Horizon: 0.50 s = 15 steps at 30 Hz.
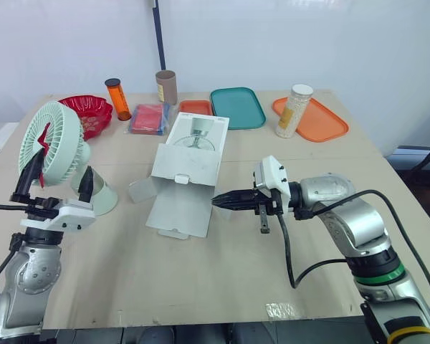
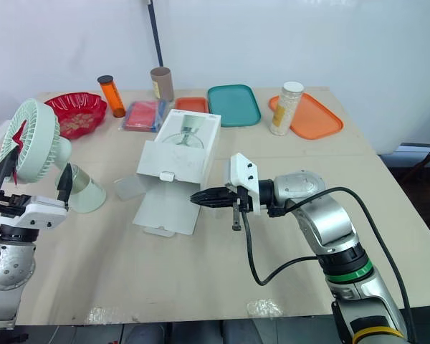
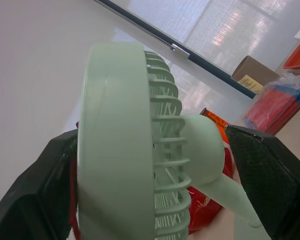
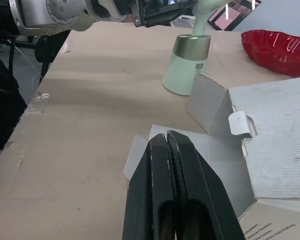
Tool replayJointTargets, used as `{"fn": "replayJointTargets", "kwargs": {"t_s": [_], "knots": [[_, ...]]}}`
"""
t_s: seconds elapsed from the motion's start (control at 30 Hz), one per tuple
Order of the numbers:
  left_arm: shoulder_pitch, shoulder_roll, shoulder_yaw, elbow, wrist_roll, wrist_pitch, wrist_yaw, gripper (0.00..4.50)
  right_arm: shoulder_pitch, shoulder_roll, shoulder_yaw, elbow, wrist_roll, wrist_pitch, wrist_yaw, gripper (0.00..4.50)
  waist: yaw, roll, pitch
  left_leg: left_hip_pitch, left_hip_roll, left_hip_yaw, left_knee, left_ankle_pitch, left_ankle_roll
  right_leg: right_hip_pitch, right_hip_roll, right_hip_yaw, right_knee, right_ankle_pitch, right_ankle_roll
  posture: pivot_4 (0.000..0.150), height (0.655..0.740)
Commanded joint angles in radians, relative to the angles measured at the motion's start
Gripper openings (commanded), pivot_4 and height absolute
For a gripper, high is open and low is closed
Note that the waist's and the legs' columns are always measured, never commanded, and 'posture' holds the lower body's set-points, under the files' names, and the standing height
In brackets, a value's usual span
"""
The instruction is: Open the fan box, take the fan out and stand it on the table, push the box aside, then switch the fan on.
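Tabletop [image 1: 201,287] | fan [image 1: 54,143] out, standing | box [image 1: 186,172] open, not yet aside | left fingers [image 1: 86,183] open astride fan | right fingers [image 1: 229,200] closed by box | switch-on pending

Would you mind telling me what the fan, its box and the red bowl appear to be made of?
The fan looks like pale green moulded plastic, matte, judging by its thin grille ribs. The box seems white cardboard: creased flaps, a tuck tab. The red bowl is glossy, probably plastic, possibly glass, given its bright highlights.
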Motion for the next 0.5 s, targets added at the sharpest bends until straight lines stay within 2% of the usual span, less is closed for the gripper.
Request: {"fn": "replayJointTargets", "kwargs": {"t_s": [0.03, 0.5], "knots": [[0.004, -0.007, 0.036, -0.083, -0.012, 0.021, 0.016, 4.49, -0.015, -0.001, -0.006, -0.015, -0.002, -0.017, 0.004, 0.0, 0.0, 0.0, 0.0, 0.0, 0.0, 0.0, 0.0, 0.0, 0.0, 0.0, 0.0, 0.0, 0.0, 0.0, 0.0, 0.15, 0.74], [0.062, -0.06, 0.017, -0.151, -0.025, 0.11, -0.008, 4.49, -0.022, 0.007, -0.001, -0.009, -0.005, -0.017, 0.008, 0.0, 0.0, 0.0, 0.0, 0.0, 0.0, 0.0, 0.0, 0.0, 0.0, 0.0, 0.0, 0.0, 0.0, 0.0, 0.0, 0.15, 0.74]]}}
